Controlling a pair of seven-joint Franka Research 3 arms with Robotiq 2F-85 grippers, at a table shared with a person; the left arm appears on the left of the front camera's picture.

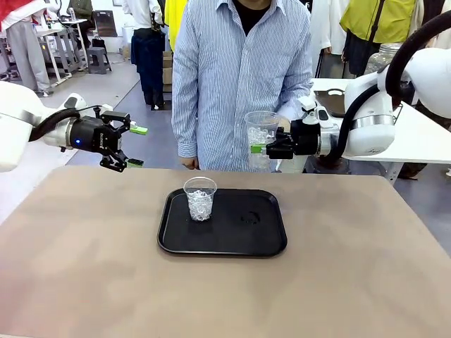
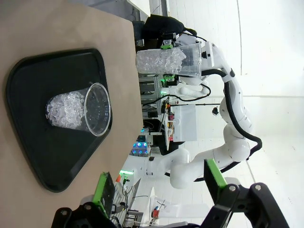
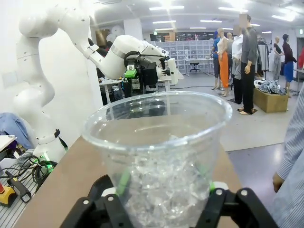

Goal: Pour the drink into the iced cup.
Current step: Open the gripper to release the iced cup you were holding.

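— Why is the right hand (image 1: pixel 262 148) clamped on that clear cup (image 1: pixel 261 130), upright above the worktop (image 1: pixel 84 267)?
— Likely kept level so nothing spills before the tip; ice shows inside, though any drink among it is hard to make out
— And the target?
— The iced cup (image 1: pixel 200 199) stands on the black tray (image 1: pixel 261 243), open for the pour; the left hand (image 1: pixel 136 146) hangs off to the side, fingers spread, holding nothing

Glossy white left arm (image 1: pixel 17 120) and right arm (image 1: pixel 373 123), black cables (image 1: pixel 49 121), black jaws with green pads (image 1: pixel 139 129).
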